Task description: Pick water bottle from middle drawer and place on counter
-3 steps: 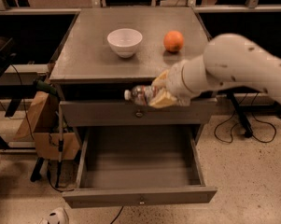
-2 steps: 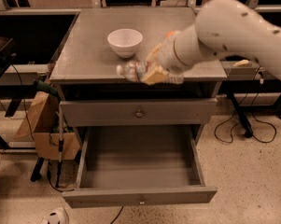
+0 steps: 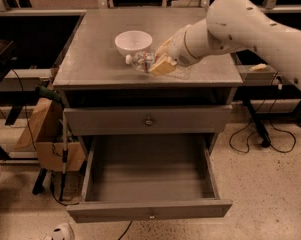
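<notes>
The water bottle (image 3: 141,61), clear with a white cap pointing left, is held sideways just over the counter (image 3: 95,59), right below the white bowl. My gripper (image 3: 159,63) is shut on the water bottle, its tan fingers (image 3: 162,65) around the bottle's body. The big white arm reaches in from the right over the counter. The middle drawer (image 3: 149,176) is pulled out below and holds nothing I can see.
A white bowl (image 3: 133,42) stands on the counter just behind the bottle. The arm hides the counter's right part. A taller knobbed drawer front (image 3: 148,120) is shut above the open drawer. A cardboard box (image 3: 45,134) and cables lie on the floor at the left.
The gripper has risen from in front of the upper drawer and moved back over the counter with the bottle. It now hides the orange fruit seen earlier.
</notes>
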Available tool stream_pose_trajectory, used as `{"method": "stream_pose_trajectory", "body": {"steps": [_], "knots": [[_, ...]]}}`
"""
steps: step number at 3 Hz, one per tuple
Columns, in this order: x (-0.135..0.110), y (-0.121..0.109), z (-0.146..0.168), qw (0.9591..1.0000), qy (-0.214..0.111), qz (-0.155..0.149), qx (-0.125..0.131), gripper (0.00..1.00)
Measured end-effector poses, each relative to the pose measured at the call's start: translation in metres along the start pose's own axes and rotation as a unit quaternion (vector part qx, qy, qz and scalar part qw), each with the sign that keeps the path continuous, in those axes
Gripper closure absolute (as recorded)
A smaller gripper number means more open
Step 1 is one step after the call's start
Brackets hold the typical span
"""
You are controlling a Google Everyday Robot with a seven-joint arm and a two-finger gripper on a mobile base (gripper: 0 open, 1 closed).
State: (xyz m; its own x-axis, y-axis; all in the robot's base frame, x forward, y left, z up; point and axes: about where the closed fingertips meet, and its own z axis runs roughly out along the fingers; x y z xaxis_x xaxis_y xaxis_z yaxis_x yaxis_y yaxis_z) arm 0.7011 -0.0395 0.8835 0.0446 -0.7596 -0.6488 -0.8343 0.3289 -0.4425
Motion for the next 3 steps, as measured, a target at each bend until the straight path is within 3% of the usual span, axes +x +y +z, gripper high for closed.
{"method": "stream_pose_trajectory", "body": {"steps": [1,2,3], "knots": [[0.0271,-0.0046,0.0229,0.9995,-0.015,0.026,-0.004,1.00],[0.0241,-0.0067,0.0199,0.9995,-0.015,0.026,-0.004,1.00],[0.0289,-0.0056,0.0224,0.9993,-0.019,0.032,-0.005,0.84]]}}
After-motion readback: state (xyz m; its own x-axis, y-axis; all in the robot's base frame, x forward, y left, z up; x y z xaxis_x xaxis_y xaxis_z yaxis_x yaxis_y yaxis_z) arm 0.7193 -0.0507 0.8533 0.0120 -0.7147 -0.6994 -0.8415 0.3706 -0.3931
